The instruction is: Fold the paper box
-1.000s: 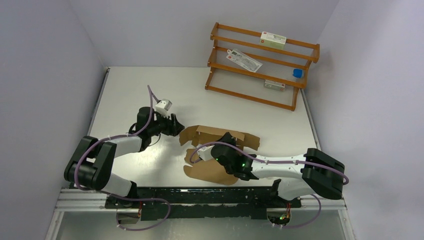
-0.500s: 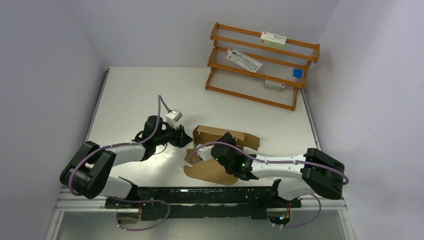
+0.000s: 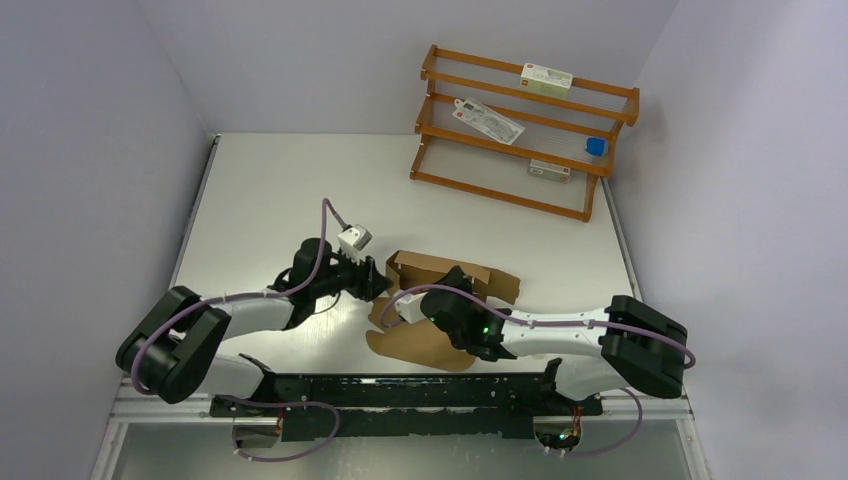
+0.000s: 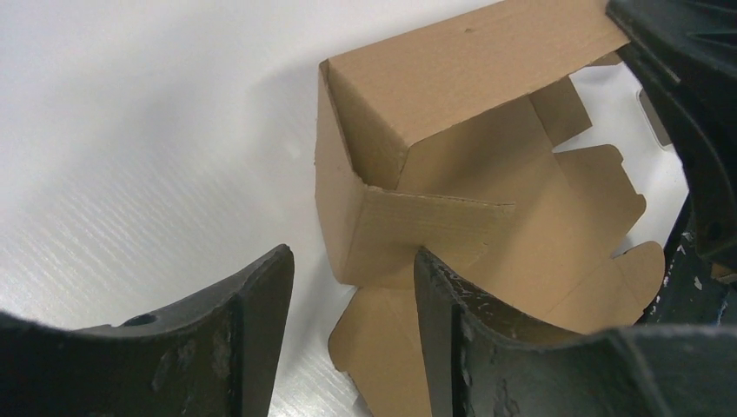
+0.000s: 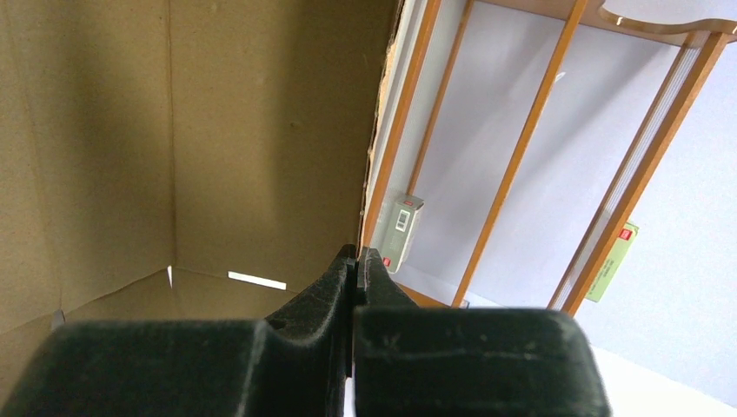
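The paper box [image 3: 430, 345] is brown cardboard, half raised, with its flaps spread flat toward the near edge. My left gripper [image 3: 375, 278] is at the box's left end. In the left wrist view this gripper [image 4: 352, 265] is open, and the box's [image 4: 452, 78] folded end corner sits just ahead between the fingertips. My right gripper [image 3: 455, 280] reaches over the middle of the box. In the right wrist view it [image 5: 357, 254] is shut on the edge of an upright wall of the paper box [image 5: 217, 130].
A wooden rack [image 3: 520, 130] stands at the back right, and also shows behind the box wall in the right wrist view [image 5: 521, 148]. It holds a white-green carton [image 3: 546, 78], a flat packet [image 3: 490, 120] and a small blue thing [image 3: 595, 146].
My left arm has moved right up to the box's left end. The end flap that stuck out to the left now lies folded in. The right arm has not moved.
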{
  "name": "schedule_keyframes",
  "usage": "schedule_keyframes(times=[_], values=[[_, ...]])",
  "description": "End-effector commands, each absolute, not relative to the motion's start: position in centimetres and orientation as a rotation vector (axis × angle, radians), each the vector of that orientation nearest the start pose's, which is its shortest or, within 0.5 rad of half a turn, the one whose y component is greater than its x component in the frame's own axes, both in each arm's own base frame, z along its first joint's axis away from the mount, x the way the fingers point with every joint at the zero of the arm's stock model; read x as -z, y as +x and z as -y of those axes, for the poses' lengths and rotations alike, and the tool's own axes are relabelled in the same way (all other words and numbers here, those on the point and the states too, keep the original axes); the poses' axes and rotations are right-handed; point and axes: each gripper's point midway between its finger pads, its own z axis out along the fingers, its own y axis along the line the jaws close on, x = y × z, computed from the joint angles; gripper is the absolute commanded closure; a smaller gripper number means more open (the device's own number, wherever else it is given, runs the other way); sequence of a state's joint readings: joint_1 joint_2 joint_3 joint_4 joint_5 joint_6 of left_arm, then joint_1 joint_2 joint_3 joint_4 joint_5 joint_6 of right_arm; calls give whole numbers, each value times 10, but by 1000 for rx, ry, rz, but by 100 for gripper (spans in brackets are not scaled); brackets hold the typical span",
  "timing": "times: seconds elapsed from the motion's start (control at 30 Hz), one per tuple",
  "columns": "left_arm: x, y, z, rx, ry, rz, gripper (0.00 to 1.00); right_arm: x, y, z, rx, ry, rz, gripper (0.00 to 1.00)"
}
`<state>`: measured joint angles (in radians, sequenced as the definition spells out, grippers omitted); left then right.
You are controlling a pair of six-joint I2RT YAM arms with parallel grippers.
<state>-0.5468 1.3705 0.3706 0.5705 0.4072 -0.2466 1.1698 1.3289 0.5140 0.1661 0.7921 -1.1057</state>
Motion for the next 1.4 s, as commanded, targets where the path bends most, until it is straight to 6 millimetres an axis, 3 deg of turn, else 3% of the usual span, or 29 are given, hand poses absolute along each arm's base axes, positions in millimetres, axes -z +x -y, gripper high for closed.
schedule_keyframes(times=[0.0, 0.37, 0.67, 0.97, 1.37], values=[[-81, 259, 256, 887, 605, -1890, 42, -107, 249, -209, 864, -1754, -1233, 100], [-76, 257, 261, 817, 593, -1831, 44, -104, 233, -216, 915, -1816, -1134, 100], [-78, 259, 254, 717, 524, -1755, 43, -104, 228, -221, 931, -1837, -1087, 100], [-75, 257, 268, 731, 503, -1706, 44, -105, 224, -228, 894, -1834, -1095, 100], [-95, 268, 263, 709, 365, -1605, 58, -100, 219, -232, 814, -1846, -1128, 100]])
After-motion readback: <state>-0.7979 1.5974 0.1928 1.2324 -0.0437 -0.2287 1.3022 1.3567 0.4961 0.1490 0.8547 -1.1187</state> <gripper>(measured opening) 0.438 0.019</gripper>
